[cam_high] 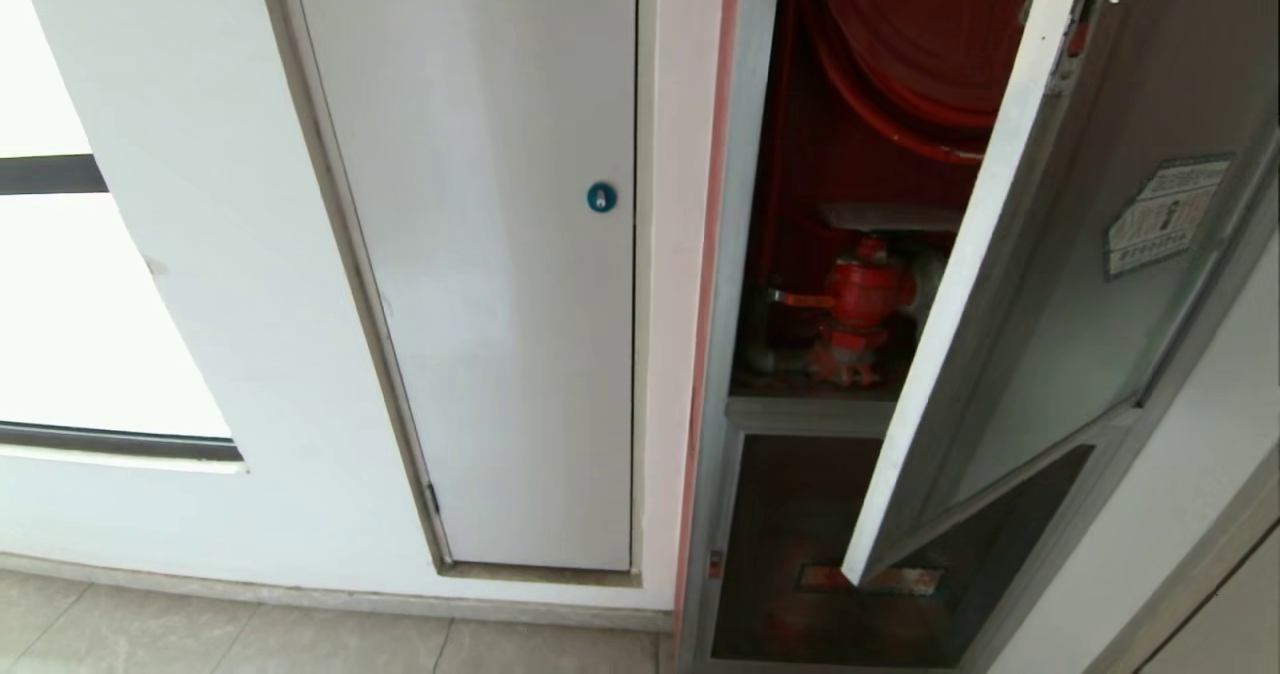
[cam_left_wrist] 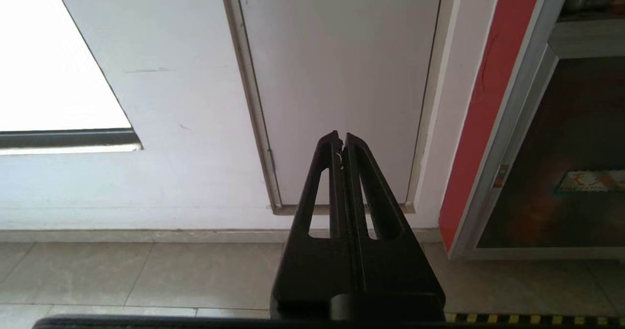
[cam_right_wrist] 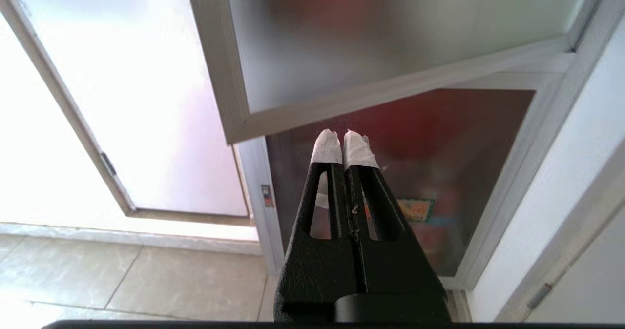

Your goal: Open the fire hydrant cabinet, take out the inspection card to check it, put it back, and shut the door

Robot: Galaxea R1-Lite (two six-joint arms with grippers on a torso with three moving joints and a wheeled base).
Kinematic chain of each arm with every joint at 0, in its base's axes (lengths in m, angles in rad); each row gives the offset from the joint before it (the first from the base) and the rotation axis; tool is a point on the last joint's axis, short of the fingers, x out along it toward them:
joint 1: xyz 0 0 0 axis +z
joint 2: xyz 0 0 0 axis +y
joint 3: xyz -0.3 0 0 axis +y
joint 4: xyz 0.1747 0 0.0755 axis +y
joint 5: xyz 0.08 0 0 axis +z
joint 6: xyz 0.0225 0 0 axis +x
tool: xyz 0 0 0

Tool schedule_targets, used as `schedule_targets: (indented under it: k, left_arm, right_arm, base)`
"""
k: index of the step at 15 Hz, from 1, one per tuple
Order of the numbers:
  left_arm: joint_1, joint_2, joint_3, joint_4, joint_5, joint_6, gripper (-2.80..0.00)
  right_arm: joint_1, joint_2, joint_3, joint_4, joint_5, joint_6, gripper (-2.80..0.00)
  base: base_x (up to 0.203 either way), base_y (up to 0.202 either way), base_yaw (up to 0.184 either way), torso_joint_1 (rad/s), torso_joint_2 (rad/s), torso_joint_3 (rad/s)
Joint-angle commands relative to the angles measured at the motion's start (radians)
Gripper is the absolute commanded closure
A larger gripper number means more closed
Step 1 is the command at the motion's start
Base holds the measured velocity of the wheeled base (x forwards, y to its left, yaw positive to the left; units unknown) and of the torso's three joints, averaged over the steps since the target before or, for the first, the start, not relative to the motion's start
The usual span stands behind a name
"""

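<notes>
The tall silver-metal-framed fire hydrant cabinet [cam_high: 800, 414] with its red-painted interior stands partly open, its large silver-aluminium-framed dark tinted glass door [cam_high: 1060, 284] swung outward at an angle. A green-bordered hexagonal sticker [cam_high: 1165, 216] on the glass carries rows of small print too fine to read. Inside, the lower arc of a red hose reel [cam_high: 920, 44] hangs above a red valve [cam_high: 860, 304]; a pale flat edge lies just over the valve, but whether it is the inspection card cannot be told.

Below the open door, a smaller dark panel [cam_high: 800, 544] bears a red label [cam_high: 905, 580] whose lettering is illegible in every view. To the cabinet's left, a plain white door [cam_high: 490, 254] shows a blue round lock [cam_high: 601, 197], set in a white wall above a beige tiled floor [cam_high: 300, 634].

Neither arm appears from the head. The left claw [cam_left_wrist: 342, 141], black and pinched shut on nothing, points at the foot of the white door, well apart from the cabinet. The right claw [cam_right_wrist: 343, 141], its white-taped fingertips [cam_right_wrist: 326, 148] pressed together and empty, sits low before the dark panel, just under the bottom corner of the open glass door without touching it.
</notes>
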Motion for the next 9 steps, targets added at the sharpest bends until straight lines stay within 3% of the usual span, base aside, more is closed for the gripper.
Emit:
schedule_targets:
  k: [1,9]
  left_arm:
    - [0.0,0.002,0.012,0.0,0.0,0.001,0.0]
    - [0.0,0.002,0.012,0.0,0.002,-0.006,0.0]
  right_arm:
    - [0.0,0.002,0.003,0.0,0.001,0.0,0.0]
    - [0.0,0.002,0.003,0.0,0.0,0.0,0.0]
  base:
    - [-0.197,0.0,0.001,-0.002,0.0,0.005]
    - [-0.196,0.0,0.001,0.003,0.0,0.002]
